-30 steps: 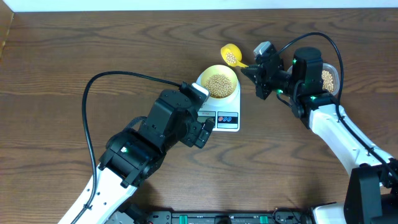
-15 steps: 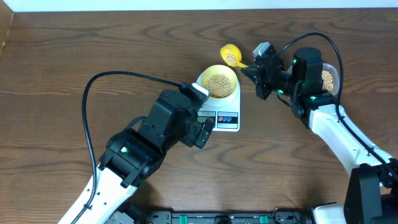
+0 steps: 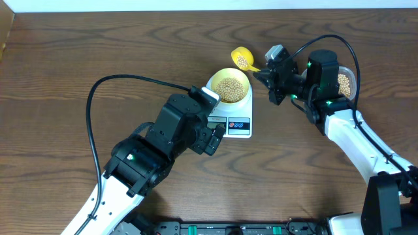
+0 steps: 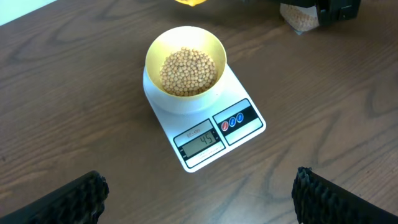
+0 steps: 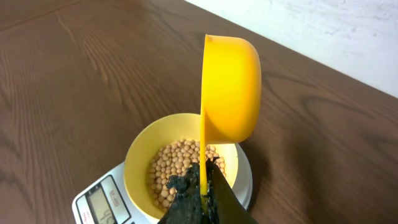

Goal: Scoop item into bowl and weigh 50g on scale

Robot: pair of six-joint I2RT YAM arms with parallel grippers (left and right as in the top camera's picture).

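The pale-yellow bowl (image 4: 155,46) stands on the white scale (image 4: 245,134), partly filled with tan beans (image 4: 188,70); the display (image 4: 200,142) reads 45. My left gripper (image 4: 200,198) hovers open in front of the scale, holding nothing. My right gripper (image 5: 202,182) is shut on the handle of a bright yellow scoop (image 5: 231,93). In the overhead view the scoop (image 3: 243,59) carries beans and hangs just behind the bowl (image 3: 228,86), with the right gripper (image 3: 260,73) to the bowl's right.
A clear tub of beans (image 3: 344,83) sits at the right, behind my right arm, and shows in the left wrist view as the tub (image 4: 300,15). The left arm's black cable (image 3: 98,98) loops over the table's left half. The scale (image 3: 239,124) lies mid-table.
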